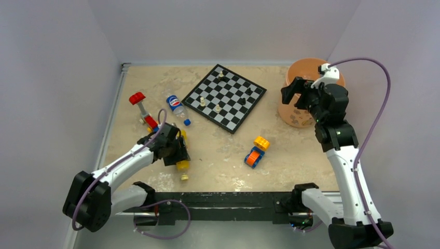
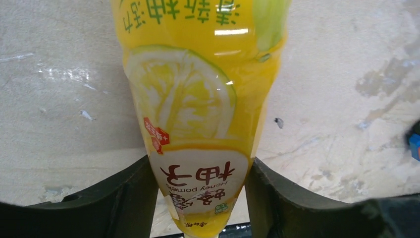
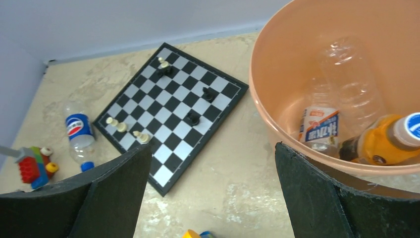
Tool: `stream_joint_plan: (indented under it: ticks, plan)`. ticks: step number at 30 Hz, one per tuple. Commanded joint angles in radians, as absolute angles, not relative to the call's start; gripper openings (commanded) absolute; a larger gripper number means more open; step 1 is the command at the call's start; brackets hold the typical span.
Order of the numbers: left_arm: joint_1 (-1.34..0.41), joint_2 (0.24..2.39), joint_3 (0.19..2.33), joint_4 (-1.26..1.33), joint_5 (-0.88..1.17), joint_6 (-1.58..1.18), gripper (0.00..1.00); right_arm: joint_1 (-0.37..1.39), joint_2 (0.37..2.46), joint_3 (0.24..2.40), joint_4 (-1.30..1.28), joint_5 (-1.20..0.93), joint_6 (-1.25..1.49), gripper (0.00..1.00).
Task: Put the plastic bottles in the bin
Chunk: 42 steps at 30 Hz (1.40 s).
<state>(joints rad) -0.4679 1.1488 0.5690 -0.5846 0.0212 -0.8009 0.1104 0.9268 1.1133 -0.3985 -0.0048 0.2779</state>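
One chessboard between: left pincer clamps yellow bottle (apparently flat), right pincer gapes empty by bin.

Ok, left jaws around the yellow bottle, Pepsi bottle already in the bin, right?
No: the Pepsi bottle lies on the table beside the chessboard, as the right wrist view shows. The left jaws are around the yellow bottle.

Left arm: low, stretched forward.
Left gripper: clamped on yellow bottle.
Right arm: raised, reaching far.
Right gripper: jaws wide apart.
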Motion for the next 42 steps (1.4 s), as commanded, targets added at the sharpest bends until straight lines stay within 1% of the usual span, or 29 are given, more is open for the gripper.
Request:
stream_joint_plan:
  ticks: [1,4,9,15,22,27,31,34,36,38,40,41,42]
  plan:
    - [-0.472,1.040,0.628,-0.578,0.107,-0.748,0.59,0.116,0.967,1.207,-0.447,-0.170,0.371,0.98]
    - [-0.472,0.960,0.676,-0.591,0.210,-0.680,0.55,0.155,0.996,1.232,-0.432,-0.274,0.419,0.98]
    - [-0.472,0.874,0.771,-0.584,0.374,-0.635,0.54,0.360,1.045,1.279,-0.387,-0.237,0.489,0.98]
    - [-0.474,0.869,0.883,-0.530,0.544,-0.652,0.53,0.570,1.156,1.326,-0.287,-0.261,0.563,0.98]
    - [-0.474,0.878,0.946,-0.479,0.650,-0.679,0.53,0.729,1.301,1.387,-0.207,-0.295,0.598,0.98]
    - [-0.474,0.869,0.954,-0.449,0.683,-0.693,0.53,0.783,1.394,1.408,-0.161,-0.323,0.630,0.98]
    - [-0.474,0.857,0.953,-0.455,0.689,-0.690,0.53,0.799,1.434,1.401,-0.112,-0.365,0.667,0.94]
    - [-0.474,0.848,0.950,-0.466,0.682,-0.685,0.53,0.802,1.438,1.381,-0.073,-0.391,0.691,0.84]
    - [-0.473,0.844,0.951,-0.477,0.672,-0.679,0.57,0.801,1.429,1.363,-0.048,-0.389,0.703,0.74]
    - [-0.474,0.845,0.954,-0.492,0.668,-0.672,0.66,0.801,1.417,1.344,-0.038,-0.375,0.708,0.66]
    - [-0.474,0.844,0.959,-0.513,0.655,-0.665,0.78,0.802,1.406,1.333,-0.035,-0.372,0.715,0.60]
    - [-0.474,0.842,0.962,-0.527,0.644,-0.661,0.86,0.800,1.401,1.332,-0.044,-0.356,0.716,0.58]
    - [-0.474,0.839,0.965,-0.544,0.626,-0.660,0.96,0.798,1.394,1.337,-0.067,-0.325,0.707,0.57]
